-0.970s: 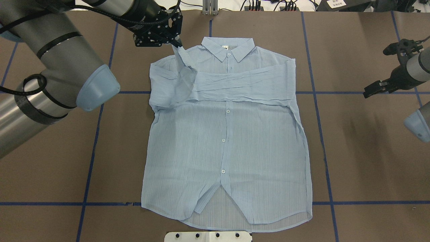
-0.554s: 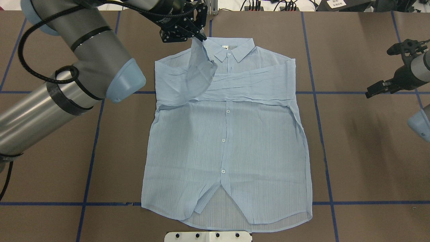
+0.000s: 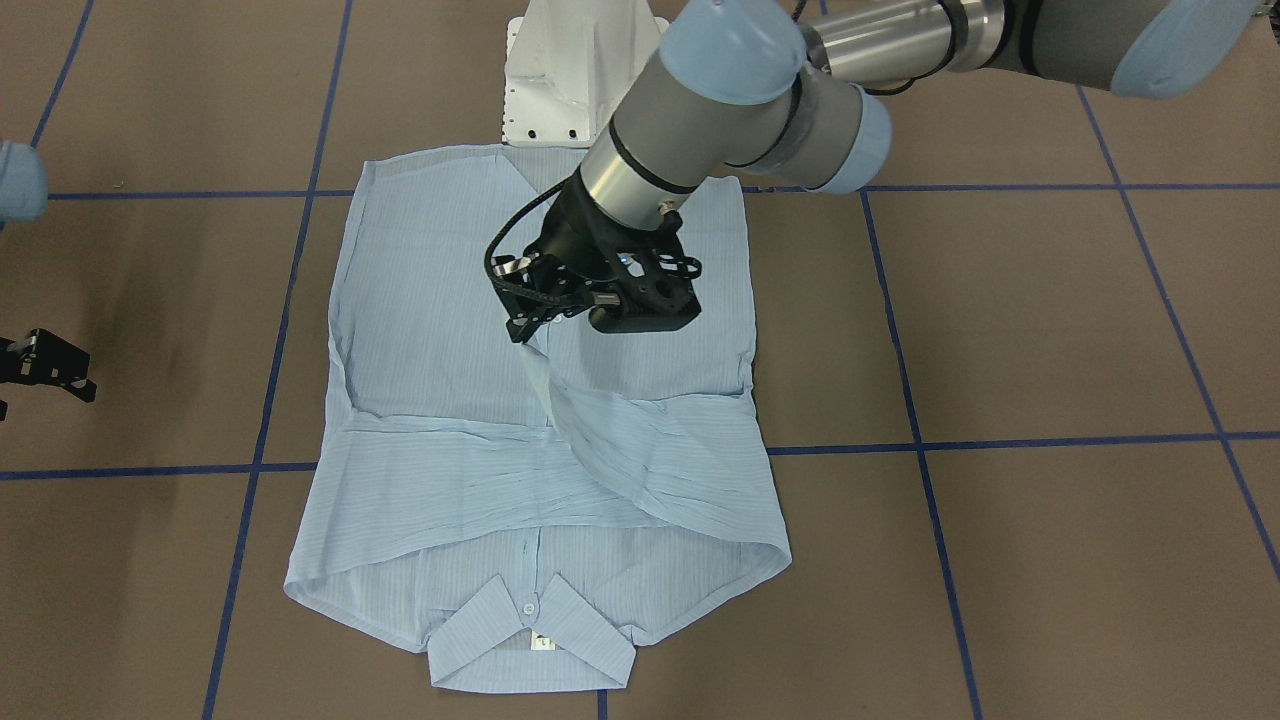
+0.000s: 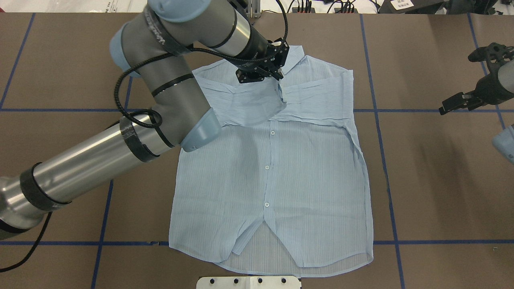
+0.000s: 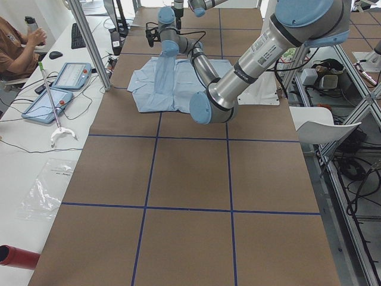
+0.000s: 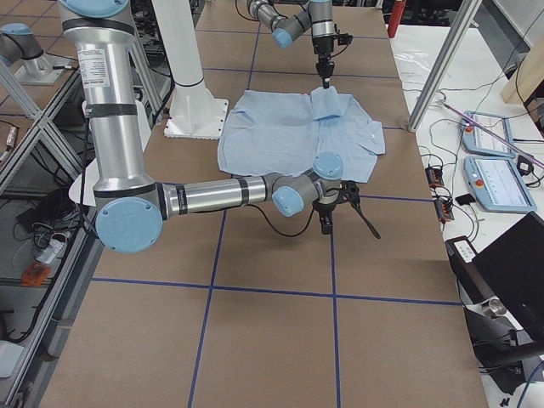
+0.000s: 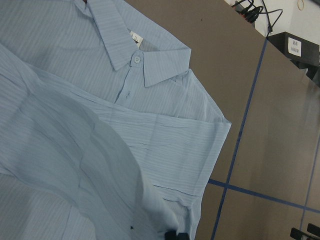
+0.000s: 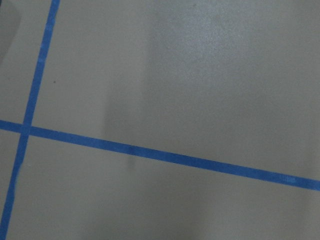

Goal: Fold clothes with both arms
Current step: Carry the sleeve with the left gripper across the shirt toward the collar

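On the brown table (image 4: 421, 180), left gripper (image 4: 279, 76) pinches a sleeve (image 4: 257, 105) of the shirt (image 4: 273, 180) beside the collar (image 4: 295, 56) mid-fold, should next lay it flat; right gripper (image 6: 349, 228) gapes empty

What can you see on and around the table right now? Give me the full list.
shirt: one, light blue, spread button-side up mid-table, collar away from the robot; one sleeve folded across the chest, the other held up
table: one, brown, marked with a blue tape grid
pedestal base: one, white, at the table's robot-side edge
tablets: two, blue-cased, on the side bench
person: one, seated at that bench
left gripper: one, black, above the shirt's chest, shut on the raised sleeve
right gripper: one, black, looks open and empty, over bare table beside the shirt
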You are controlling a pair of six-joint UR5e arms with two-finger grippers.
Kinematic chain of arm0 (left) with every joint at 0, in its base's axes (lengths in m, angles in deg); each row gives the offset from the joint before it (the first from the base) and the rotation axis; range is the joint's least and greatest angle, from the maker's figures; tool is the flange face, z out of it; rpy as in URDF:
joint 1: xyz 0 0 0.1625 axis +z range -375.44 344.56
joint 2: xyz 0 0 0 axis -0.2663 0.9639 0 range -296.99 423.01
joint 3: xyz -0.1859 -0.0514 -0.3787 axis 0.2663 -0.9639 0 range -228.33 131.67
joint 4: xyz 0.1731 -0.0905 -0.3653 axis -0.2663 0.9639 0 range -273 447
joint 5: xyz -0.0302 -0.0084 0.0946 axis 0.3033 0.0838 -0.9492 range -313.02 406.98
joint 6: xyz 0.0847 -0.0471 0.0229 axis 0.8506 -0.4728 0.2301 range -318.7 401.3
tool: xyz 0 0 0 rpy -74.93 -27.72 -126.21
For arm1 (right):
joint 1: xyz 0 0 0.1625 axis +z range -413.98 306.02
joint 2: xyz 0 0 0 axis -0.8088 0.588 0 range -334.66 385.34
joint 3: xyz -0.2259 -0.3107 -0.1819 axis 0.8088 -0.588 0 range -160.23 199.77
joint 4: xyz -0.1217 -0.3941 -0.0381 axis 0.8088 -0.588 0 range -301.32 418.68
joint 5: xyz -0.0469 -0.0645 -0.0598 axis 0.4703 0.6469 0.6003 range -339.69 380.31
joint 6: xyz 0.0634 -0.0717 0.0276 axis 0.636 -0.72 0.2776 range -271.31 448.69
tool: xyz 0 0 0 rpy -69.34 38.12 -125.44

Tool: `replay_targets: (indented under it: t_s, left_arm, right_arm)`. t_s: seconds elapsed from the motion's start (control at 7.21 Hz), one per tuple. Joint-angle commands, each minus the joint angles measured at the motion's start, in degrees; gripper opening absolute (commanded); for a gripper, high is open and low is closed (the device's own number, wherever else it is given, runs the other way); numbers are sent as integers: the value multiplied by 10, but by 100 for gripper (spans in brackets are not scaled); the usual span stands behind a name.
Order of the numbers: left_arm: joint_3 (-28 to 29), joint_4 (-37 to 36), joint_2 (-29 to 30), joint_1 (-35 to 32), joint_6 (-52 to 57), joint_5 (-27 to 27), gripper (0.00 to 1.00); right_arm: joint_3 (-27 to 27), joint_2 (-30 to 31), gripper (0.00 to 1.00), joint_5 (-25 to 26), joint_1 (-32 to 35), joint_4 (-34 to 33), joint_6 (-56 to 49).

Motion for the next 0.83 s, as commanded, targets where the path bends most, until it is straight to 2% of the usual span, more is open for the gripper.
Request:
replay_targets:
  t_s: [0.0,0.14,0.28,0.42,0.55,0.69]
  left_arm:
    - [125,77,71,39,-17,-64,0]
    - [181,119,92,53,-18,-94,0]
    - [208,147,93,55,-17,-115,0]
    - [223,170,92,57,-17,-121,0]
    - [228,184,92,73,-18,-159,2]
    - [231,211,92,83,-19,-173,45]
  right_arm:
    - [4,1,100,-20,0,2,21]
    - [5,2,100,-24,0,2,26]
    - [11,2,100,-33,0,2,27]
    - [16,1,100,-48,0,3,36]
    - [25,-1,100,-56,0,3,42]
    - [30,-3,100,-57,0,3,48]
